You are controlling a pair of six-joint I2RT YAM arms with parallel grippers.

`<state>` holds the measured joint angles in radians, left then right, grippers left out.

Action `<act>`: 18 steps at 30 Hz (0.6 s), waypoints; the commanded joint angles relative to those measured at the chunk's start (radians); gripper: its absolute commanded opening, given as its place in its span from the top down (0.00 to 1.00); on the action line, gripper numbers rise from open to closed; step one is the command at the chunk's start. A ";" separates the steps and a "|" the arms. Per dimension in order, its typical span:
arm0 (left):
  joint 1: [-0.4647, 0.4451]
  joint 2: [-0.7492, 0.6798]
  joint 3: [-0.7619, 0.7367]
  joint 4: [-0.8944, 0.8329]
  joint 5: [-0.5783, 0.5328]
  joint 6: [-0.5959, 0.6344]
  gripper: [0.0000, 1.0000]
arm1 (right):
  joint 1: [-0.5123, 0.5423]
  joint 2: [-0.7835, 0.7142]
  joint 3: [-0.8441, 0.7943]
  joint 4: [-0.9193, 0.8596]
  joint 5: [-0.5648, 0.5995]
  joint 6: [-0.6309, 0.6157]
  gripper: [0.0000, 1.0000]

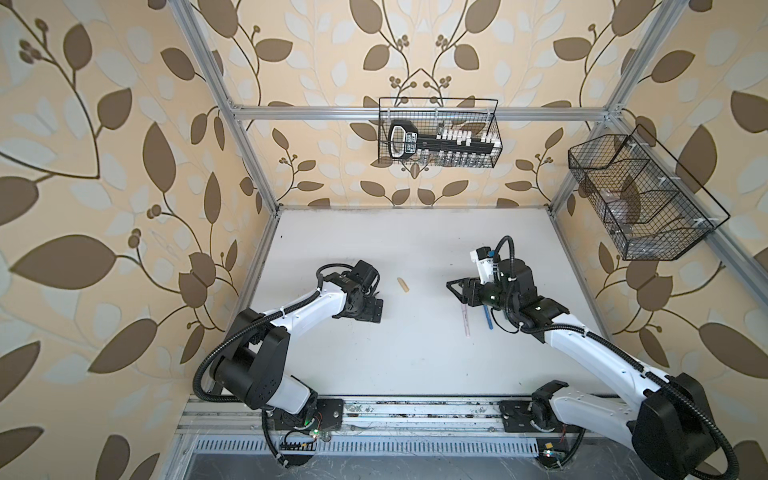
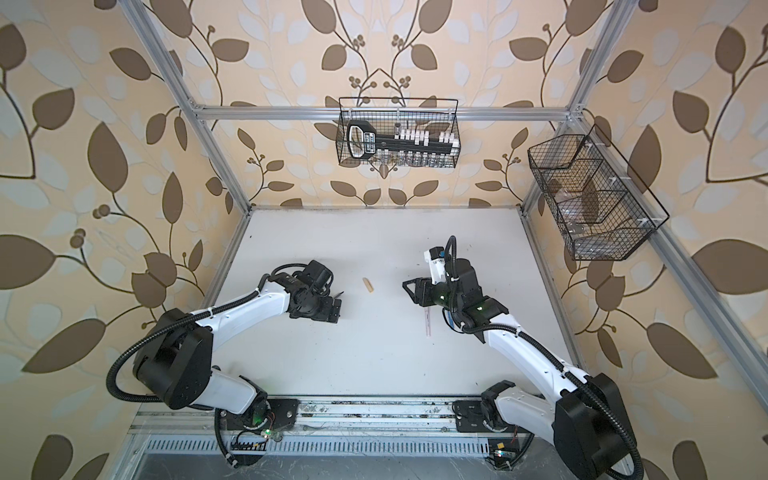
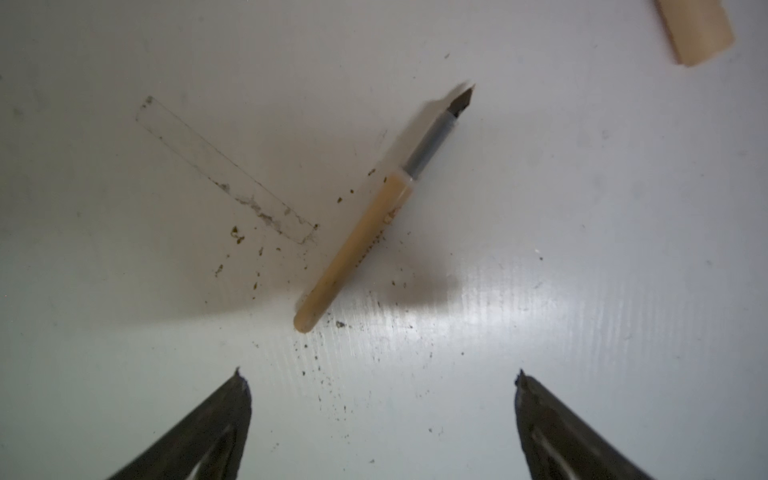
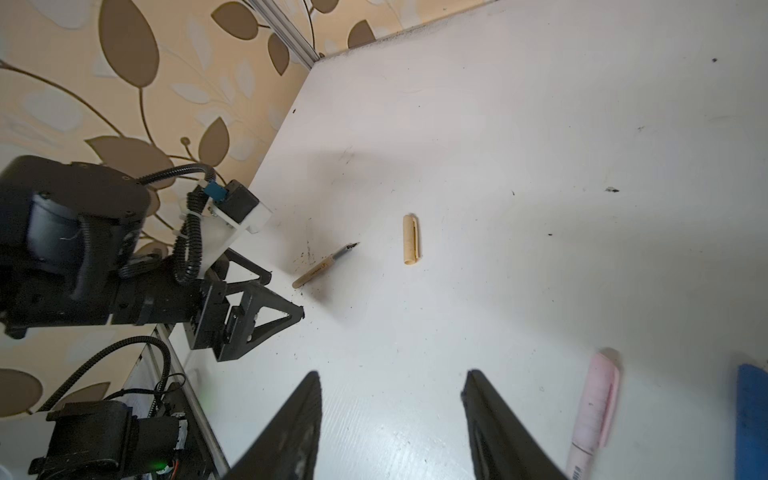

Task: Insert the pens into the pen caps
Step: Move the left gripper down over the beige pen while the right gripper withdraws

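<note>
Left gripper [image 3: 380,374]: jaws spread wide, empty; tan pen [image 3: 357,245] lies just ahead of it, tan cap [image 3: 698,33] beyond. Right gripper [image 4: 392,374]: partly open, empty. Best pinched mid-barrel, nib left clear for capping.

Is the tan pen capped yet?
No, the tan pen lies with its dark tip bare, and the tan cap lies apart from it.

Cap [image 4: 410,240] on table [image 4: 540,124], near pen [image 4: 319,270]
</note>
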<state>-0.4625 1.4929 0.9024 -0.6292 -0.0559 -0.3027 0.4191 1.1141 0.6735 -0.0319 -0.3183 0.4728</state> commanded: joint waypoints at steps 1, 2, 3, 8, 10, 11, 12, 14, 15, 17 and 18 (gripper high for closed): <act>0.027 0.028 0.044 0.016 0.003 0.060 0.01 | 0.007 -0.030 -0.033 0.040 -0.010 0.031 0.44; 0.032 0.041 0.048 0.024 0.011 0.071 0.01 | 0.008 -0.038 -0.043 0.049 -0.005 0.036 0.44; 0.039 0.056 0.053 0.028 0.021 0.082 0.01 | 0.009 -0.045 -0.052 0.054 -0.004 0.039 0.44; 0.056 0.128 0.091 0.011 0.081 0.109 0.01 | 0.009 -0.060 -0.065 0.054 0.004 0.045 0.44; 0.056 0.150 0.100 0.008 0.109 0.113 0.01 | 0.009 -0.059 -0.065 0.057 0.005 0.044 0.44; 0.056 0.160 0.104 0.002 0.114 0.114 0.01 | 0.008 -0.056 -0.064 0.057 0.005 0.043 0.44; 0.056 0.166 0.109 -0.002 0.114 0.114 0.01 | 0.009 -0.054 -0.062 0.058 0.003 0.043 0.43; 0.056 0.181 0.120 -0.010 0.103 0.113 0.01 | 0.009 -0.047 -0.058 0.061 -0.006 0.041 0.42; 0.056 0.189 0.127 -0.014 0.099 0.115 0.01 | 0.009 -0.044 -0.057 0.063 -0.014 0.041 0.42; 0.056 0.208 0.144 -0.022 0.098 0.122 0.01 | 0.009 -0.038 -0.055 0.064 -0.027 0.040 0.41; 0.056 0.218 0.152 -0.028 0.104 0.124 0.01 | 0.009 -0.034 -0.055 0.068 -0.038 0.040 0.41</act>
<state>-0.4110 1.6962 1.0077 -0.6235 0.0265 -0.2031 0.4236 1.0698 0.6182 0.0132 -0.3260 0.5091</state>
